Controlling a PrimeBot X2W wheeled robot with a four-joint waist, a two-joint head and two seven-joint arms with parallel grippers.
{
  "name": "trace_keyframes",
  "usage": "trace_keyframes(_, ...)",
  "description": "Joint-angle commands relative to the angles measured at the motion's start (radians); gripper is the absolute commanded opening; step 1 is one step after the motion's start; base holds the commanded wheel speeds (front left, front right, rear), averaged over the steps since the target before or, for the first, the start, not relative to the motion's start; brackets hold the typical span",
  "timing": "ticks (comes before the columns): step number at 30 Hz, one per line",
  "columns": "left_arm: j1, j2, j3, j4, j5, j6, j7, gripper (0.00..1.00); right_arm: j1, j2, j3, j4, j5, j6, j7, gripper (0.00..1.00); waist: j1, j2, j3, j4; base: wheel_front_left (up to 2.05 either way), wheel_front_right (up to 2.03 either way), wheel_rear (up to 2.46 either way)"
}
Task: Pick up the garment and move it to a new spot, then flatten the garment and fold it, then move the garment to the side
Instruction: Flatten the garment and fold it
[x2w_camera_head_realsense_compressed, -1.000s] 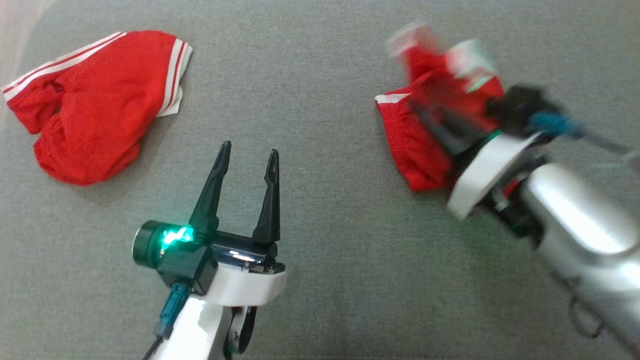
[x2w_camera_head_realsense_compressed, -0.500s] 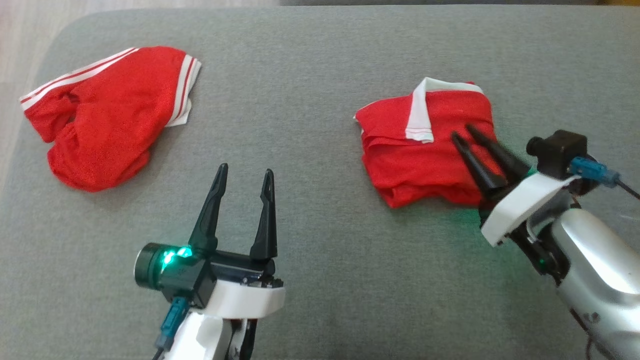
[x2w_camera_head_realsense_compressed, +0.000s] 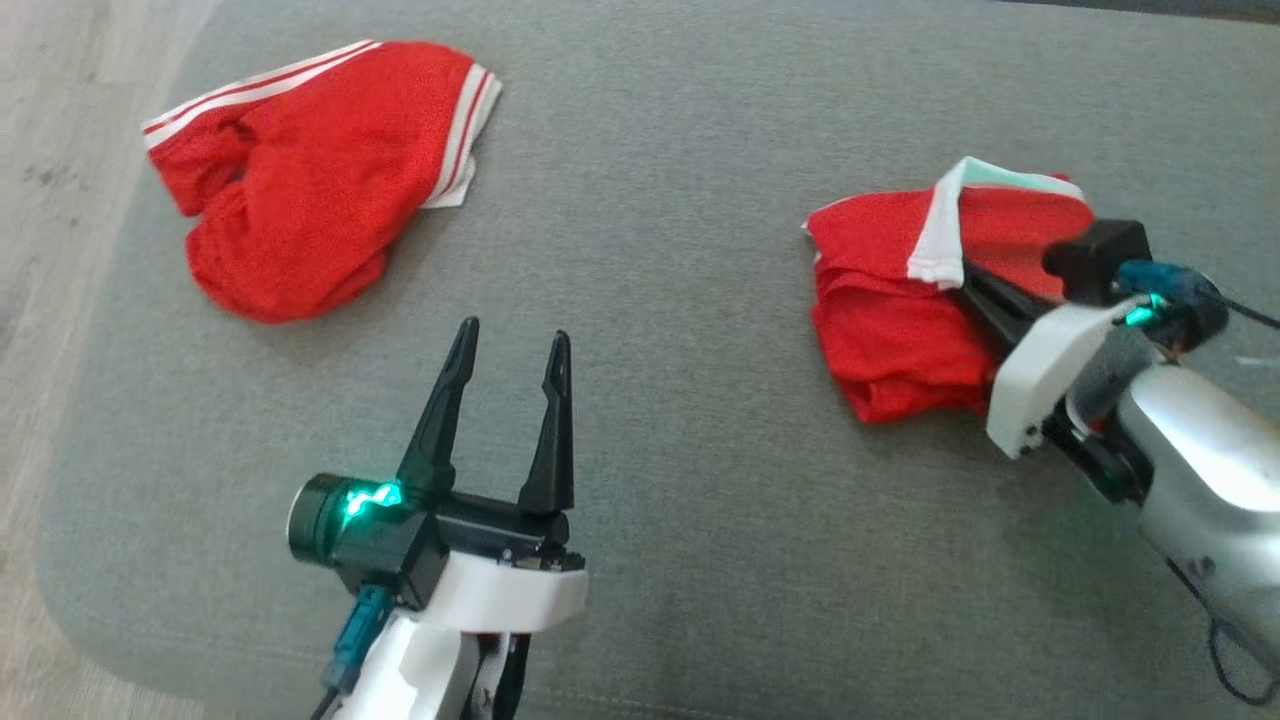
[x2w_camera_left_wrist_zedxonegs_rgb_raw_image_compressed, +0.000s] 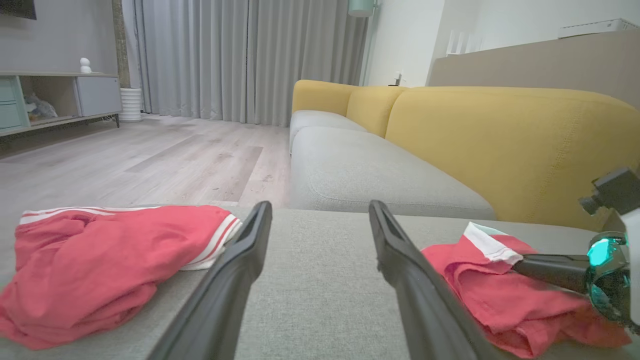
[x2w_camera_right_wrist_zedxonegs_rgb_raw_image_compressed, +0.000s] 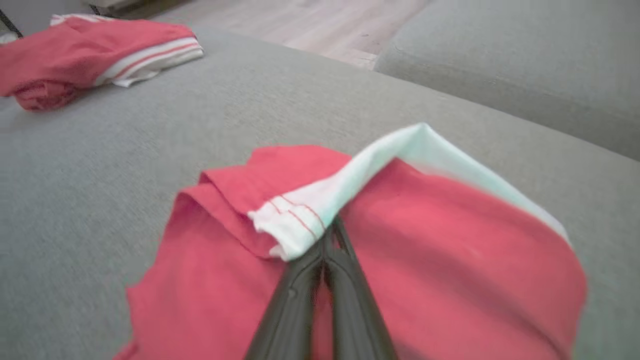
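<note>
The right end effector (x2w_camera_right_wrist_zedxonegs_rgb_raw_image_compressed: 327, 240) now has its 2 fingers pressed together at the loose white band (x2w_camera_right_wrist_zedxonegs_rgb_raw_image_compressed: 320, 200) of the folded garment (x2w_camera_head_realsense_compressed: 890, 320). The band drapes over their tips and rises into a small peak, so they appear to pinch that hem. 0.5 seconds earlier the same fingers stood slightly apart over the red cloth, and 1 second ago the arm was a blur with the cloth bunched around it. The garment has thus been laid on the right side of the grey cushion (x2w_camera_head_realsense_compressed: 650, 200) and promptly gripped again at its edge. The head camera has also swung, so the shifted places of both cloths are no real moves. The left end effector (x2w_camera_head_realsense_compressed: 512, 335) stays wide open and empty near the cushion's front, well apart from a second red garment (x2w_camera_head_realsense_compressed: 300, 190) crumpled at the far left. Folding looks done or nearly so. This fresh grip probably serves a last correction or the carry to the side.
</note>
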Motion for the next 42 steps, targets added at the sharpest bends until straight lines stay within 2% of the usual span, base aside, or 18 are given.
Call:
trace_keyframes(1,-0.034,0.000,0.022,-0.036,-0.009,0.011,-0.005,1.00,-0.040,0.007,0.019,-0.020,0.025,0.007,-0.035,0.00,-0.0001,0.0000,0.001,0.014,0.00,0.00,0.00)
trace_keyframes(7,-0.024,0.000,0.027,-0.026,-0.008,0.017,-0.005,1.00,-0.125,0.051,0.021,0.037,0.067,0.007,-0.228,0.00,-0.0001,0.0000,-0.032,0.017,0.00,0.00,0.00)
trace_keyframes(8,-0.020,0.000,0.032,-0.023,-0.008,0.017,-0.005,1.00,-0.122,0.057,0.014,0.047,0.063,0.007,-0.241,0.84,-0.0001,0.0000,-0.043,0.013,0.00,0.00,0.00)
trace_keyframes(9,-0.014,0.000,0.038,-0.019,-0.008,0.018,-0.005,1.00,-0.114,0.061,0.003,0.053,0.056,0.007,-0.248,1.00,-0.0001,0.0000,-0.054,0.007,0.00,0.00,0.00)
trace_keyframes(11,0.001,0.000,0.056,-0.010,-0.006,0.018,-0.005,1.00,-0.083,0.074,-0.058,0.037,0.038,0.007,-0.253,1.00,-0.0001,0.0000,-0.077,-0.012,0.00,0.00,0.00)
trace_keyframes(13,0.022,0.000,0.078,0.004,-0.006,0.019,-0.005,1.00,-0.017,0.088,-0.172,-0.013,-0.019,0.007,-0.254,1.00,-0.0001,0.0000,-0.105,-0.037,0.00,0.00,0.00)
trace_keyframes(15,0.046,0.000,0.102,0.018,-0.007,0.020,-0.005,1.00,0.088,0.121,-0.304,-0.062,-0.091,0.007,-0.254,1.00,-0.0001,0.0000,-0.138,-0.063,0.00,0.00,0.00)
trace_keyframes(18,0.080,0.000,0.136,0.043,-0.010,0.020,-0.005,1.00,0.263,0.183,-0.446,-0.142,-0.198,0.007,-0.254,1.00,-0.0001,0.0000,-0.189,-0.101,0.00,0.00,0.00)
trace_keyframes(20,0.091,0.000,0.145,0.055,-0.008,0.019,-0.005,1.00,0.317,0.202,-0.482,-0.168,-0.226,0.007,-0.254,1.00,-0.0001,0.0000,-0.202,-0.111,0.00,0.00,0.00)
trace_keyframes(25,0.138,0.000,0.197,0.104,0.014,0.006,-0.005,1.00,0.520,0.286,-0.651,-0.295,-0.350,0.007,-0.255,1.00,-0.0001,0.0000,-0.256,-0.163,0.00,0.00,0.00)
trace_keyframes(31,0.196,0.000,0.230,0.159,0.036,-0.016,-0.005,1.00,0.709,0.349,-0.712,-0.337,-0.439,0.007,-0.255,1.00,-0.0001,0.0000,-0.325,-0.196,0.00,0.00,0.00)
trace_keyframes(42,0.227,0.000,0.232,0.207,0.058,-0.018,-0.005,1.00,0.749,0.370,-0.741,-0.374,-0.520,0.007,-0.255,1.00,-0.0001,0.0000,-0.358,-0.215,0.00,0.00,0.00)
